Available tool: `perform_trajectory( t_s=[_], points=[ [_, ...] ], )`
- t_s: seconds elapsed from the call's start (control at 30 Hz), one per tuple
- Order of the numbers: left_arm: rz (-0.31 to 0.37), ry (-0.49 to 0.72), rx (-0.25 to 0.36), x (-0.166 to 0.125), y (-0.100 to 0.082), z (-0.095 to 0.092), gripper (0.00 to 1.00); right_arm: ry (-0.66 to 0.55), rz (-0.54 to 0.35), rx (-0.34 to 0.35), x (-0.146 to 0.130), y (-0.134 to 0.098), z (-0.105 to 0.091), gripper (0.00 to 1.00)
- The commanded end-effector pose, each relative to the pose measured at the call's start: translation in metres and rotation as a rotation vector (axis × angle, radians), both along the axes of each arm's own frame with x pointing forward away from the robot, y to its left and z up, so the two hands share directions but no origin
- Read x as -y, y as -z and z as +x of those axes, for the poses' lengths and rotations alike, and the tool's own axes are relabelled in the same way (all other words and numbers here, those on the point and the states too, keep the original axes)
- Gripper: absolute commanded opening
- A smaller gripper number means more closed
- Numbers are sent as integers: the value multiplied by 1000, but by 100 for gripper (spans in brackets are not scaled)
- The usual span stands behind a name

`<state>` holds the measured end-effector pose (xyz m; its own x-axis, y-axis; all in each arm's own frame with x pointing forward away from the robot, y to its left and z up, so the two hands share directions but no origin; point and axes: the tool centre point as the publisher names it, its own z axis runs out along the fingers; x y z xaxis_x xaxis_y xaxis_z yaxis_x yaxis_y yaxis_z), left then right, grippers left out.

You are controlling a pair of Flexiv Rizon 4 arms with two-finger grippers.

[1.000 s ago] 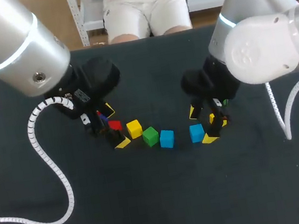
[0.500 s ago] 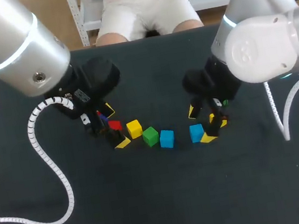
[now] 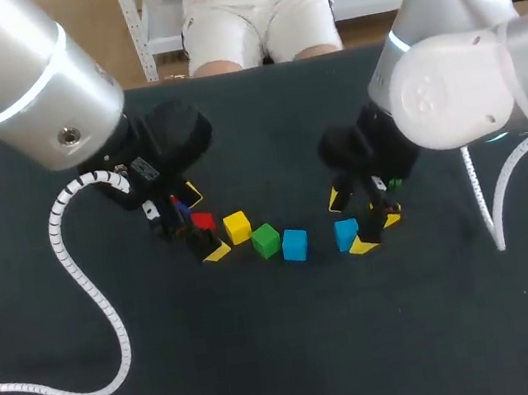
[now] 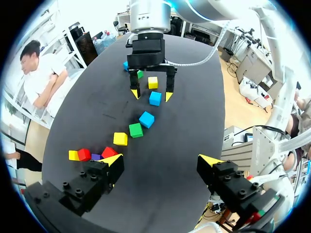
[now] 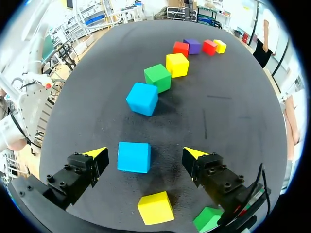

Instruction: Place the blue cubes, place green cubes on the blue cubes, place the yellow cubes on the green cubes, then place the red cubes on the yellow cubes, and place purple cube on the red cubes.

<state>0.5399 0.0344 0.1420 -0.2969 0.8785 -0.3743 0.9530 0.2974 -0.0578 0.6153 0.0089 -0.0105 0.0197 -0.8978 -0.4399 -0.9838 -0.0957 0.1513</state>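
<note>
In the head view, the right gripper hangs low over the table, fingers spread wide, with a blue cube between them. From that blue cube a row runs toward the left arm: a second blue cube nearest, then a green cube, a yellow cube and, farthest off, a red cube. The left gripper stands over that far end.

In the left wrist view, the left gripper gapes wide and holds nothing. The red cube lies well below one fingertip, with a purple cube just past it, farther from the blue cube.

In the right wrist view, the right gripper is wide open. The blue cube sits between its fingers, apart from both and nearer one than the other. A loose yellow cube lies near the blue cube, on the gripper's side.

The off-centre cube is the likely trouble. On closing, the nearer finger would probably meet it first and shove or twist it, giving a skewed grip and a crooked base for the stack. The left fingertip is high enough that a sideways move would pass over the red cube.
</note>
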Motion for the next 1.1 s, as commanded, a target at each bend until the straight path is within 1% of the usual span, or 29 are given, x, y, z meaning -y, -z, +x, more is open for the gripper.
perform_trajectory(
  t_s=[0.03, 0.77, 0.8, 0.83, 0.87, 0.9, 0.97, 1.03, 1.1],
  points=[
    [2, 2, -2, 0, 0, 1, 100, 3, 0, -3, 1, 1, 2, 100],
    [2, 2, -2, 0, 0, 1, 100, 3, 3, -7, -1, 3, 3, 100],
    [2, 2, -2, 0, 0, 1, 100, 4, 2, -8, -1, 3, 3, 93],
    [2, 2, -2, 0, 0, 1, 100, 5, 2, -8, -1, 4, 3, 82],
    [2, 2, -2, 0, 0, 1, 100, 6, 1, -8, 0, 4, 3, 62],
    [2, 2, -2, 0, 0, 1, 100, 7, 0, -8, 0, 4, 3, 48],
    [2, 2, -2, 0, 0, 1, 100, 9, -1, -8, 0, 4, 2, 46],
    [2, 2, -2, 0, 0, 1, 100, 9, -1, -7, 1, 4, 2, 39],
    [2, 2, -2, 0, 0, 1, 100, 8, -3, -6, 1, 4, 2, 35]
  ],
)
